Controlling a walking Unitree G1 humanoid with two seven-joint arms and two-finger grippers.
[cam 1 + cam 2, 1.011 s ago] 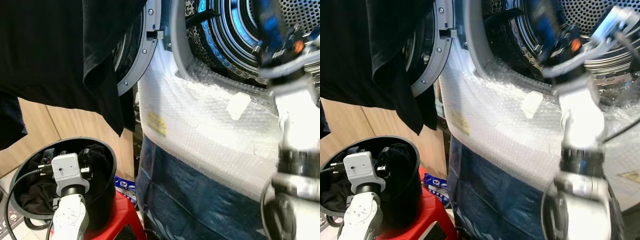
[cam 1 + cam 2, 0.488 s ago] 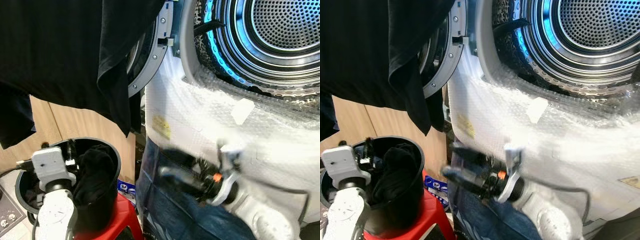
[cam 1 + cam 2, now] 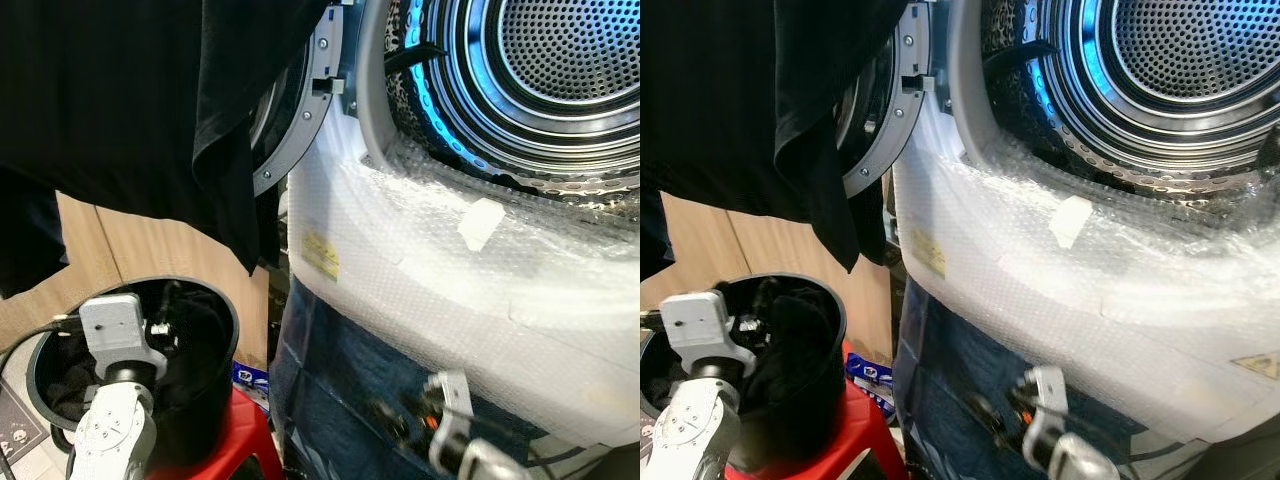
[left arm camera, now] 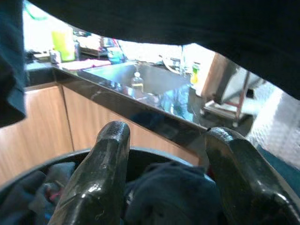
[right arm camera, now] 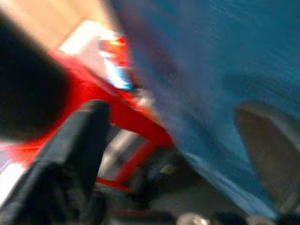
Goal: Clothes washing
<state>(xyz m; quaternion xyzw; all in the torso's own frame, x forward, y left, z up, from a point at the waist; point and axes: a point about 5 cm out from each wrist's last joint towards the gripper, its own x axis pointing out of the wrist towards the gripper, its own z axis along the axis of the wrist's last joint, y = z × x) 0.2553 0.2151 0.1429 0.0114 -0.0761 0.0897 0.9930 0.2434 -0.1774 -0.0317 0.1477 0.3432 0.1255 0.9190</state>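
Note:
The washing machine's drum (image 3: 560, 60) stands open, its front wrapped in bubble wrap (image 3: 420, 240). A black garment (image 3: 130, 100) hangs over the open door (image 3: 300, 120). At lower left a black bucket (image 3: 225, 310) of dark clothes (image 4: 173, 192) sits on a red stool (image 3: 235, 430). My left gripper (image 4: 168, 133) reaches into the bucket's mouth, open, with its fingers either side of a dark bundle. My right gripper (image 3: 385, 412) is low in front of the machine's blue lower front (image 3: 340, 370), blurred, its fingers (image 5: 79, 140) spread open and empty.
Wooden cabinet fronts (image 3: 120, 250) stand behind the bucket. A small printed packet (image 3: 250, 372) lies between stool and machine. The left wrist view shows a dark countertop with a sink (image 4: 136, 79) beyond the bucket.
My right arm came out of the drum and dropped to below the machine's front. The left wrist stays at the bucket. The camera shifted a little.

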